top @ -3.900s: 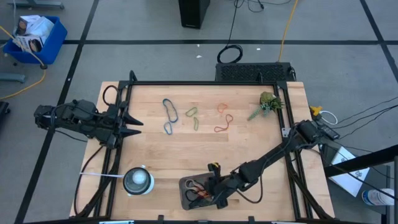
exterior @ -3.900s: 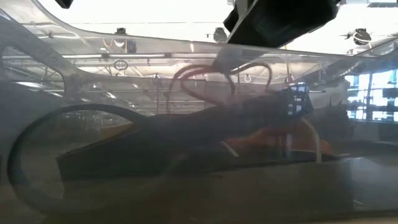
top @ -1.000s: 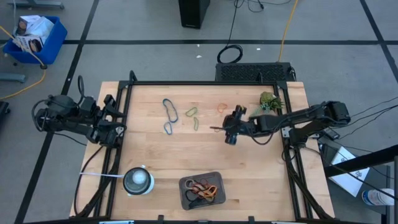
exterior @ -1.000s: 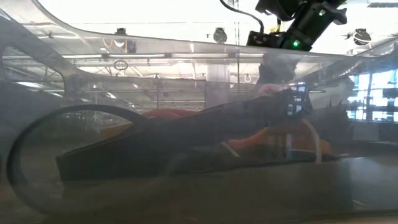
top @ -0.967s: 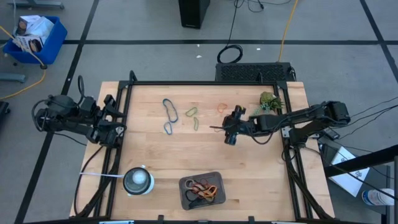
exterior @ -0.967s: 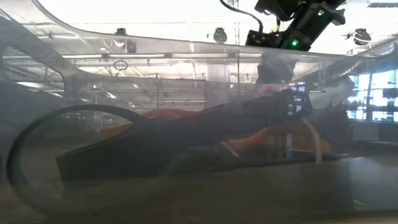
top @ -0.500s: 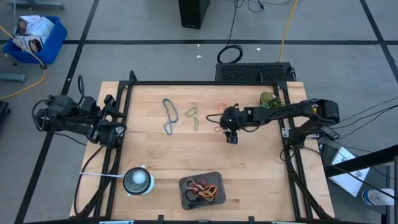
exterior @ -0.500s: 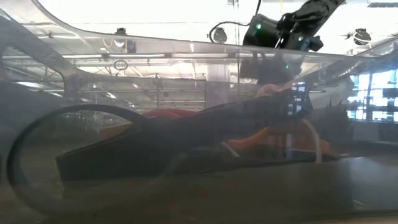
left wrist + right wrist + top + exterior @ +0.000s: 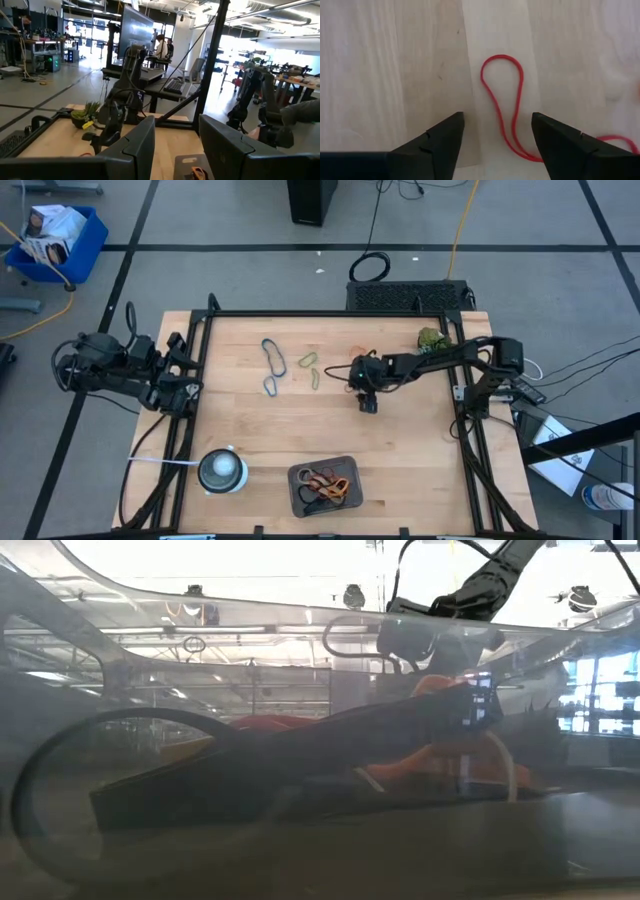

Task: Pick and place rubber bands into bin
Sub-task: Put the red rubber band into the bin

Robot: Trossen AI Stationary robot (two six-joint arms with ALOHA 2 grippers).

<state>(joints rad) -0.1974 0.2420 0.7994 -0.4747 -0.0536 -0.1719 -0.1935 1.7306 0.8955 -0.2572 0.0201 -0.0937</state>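
The right gripper [image 9: 495,137] is down at the table, part open and empty, closing on a red band [image 9: 506,102] lying flat on the table [image 9: 420,440], its loop between the fingers; this looks like the approach to a pick, so next comes a close on the strand; other bands [image 9: 272,365] lie farther off; the bin [image 9: 323,486] sits well away; the left gripper [image 9: 195,375] waits at the table's edge, open.
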